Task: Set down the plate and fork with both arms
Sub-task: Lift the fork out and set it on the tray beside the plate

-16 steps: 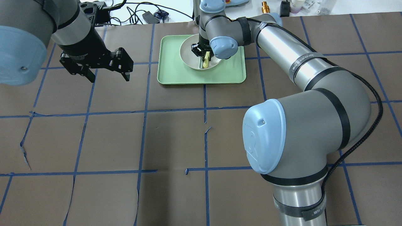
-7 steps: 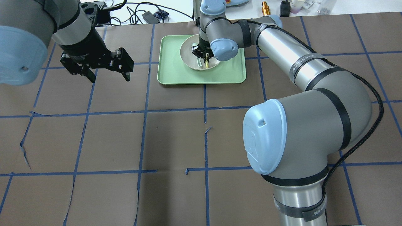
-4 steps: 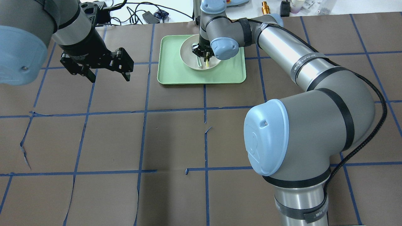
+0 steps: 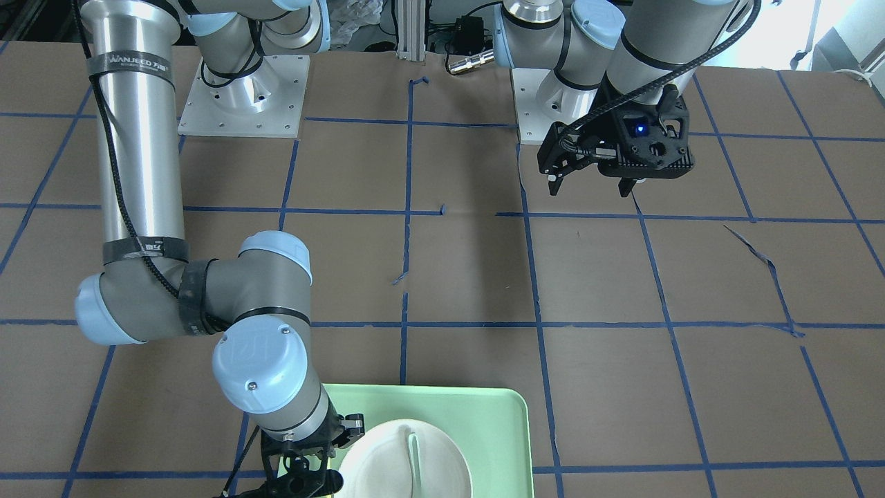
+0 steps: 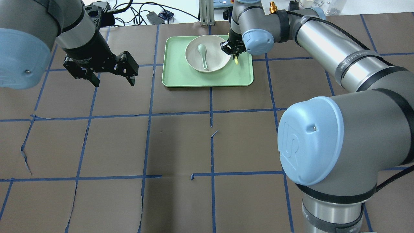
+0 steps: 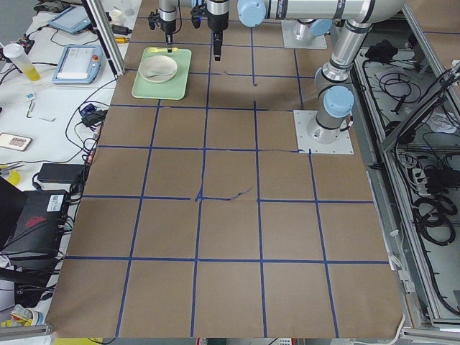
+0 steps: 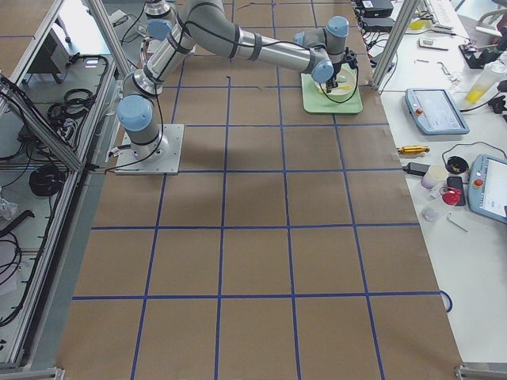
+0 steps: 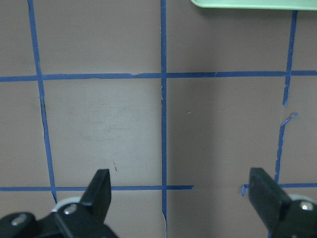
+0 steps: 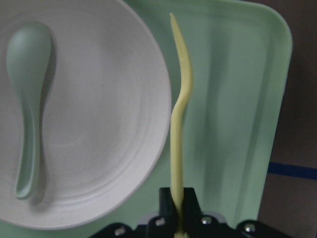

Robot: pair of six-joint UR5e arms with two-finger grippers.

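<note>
The off-white plate [image 5: 207, 57] sits on the light-green tray [image 5: 181, 76] with a pale green spoon [image 5: 202, 55] lying in it; the plate also shows in the right wrist view [image 9: 94, 124]. My right gripper [image 5: 233, 53] is shut on the yellow fork [image 9: 177, 129], held on edge above the tray just right of the plate's rim. A bit of the fork [image 5: 236, 60] pokes out below the gripper in the overhead view. My left gripper [image 5: 111, 69] is open and empty, above the brown table left of the tray.
The table is covered in brown paper with blue tape lines [image 5: 148, 113]. Cables and small items [image 5: 155, 14] lie beyond the far edge. The tray's corner [image 8: 247, 4] shows at the top of the left wrist view.
My right gripper has lifted the fork out of the plate and moved right, off the plate's rim. The spoon stays in the plate. The left arm has barely moved.
</note>
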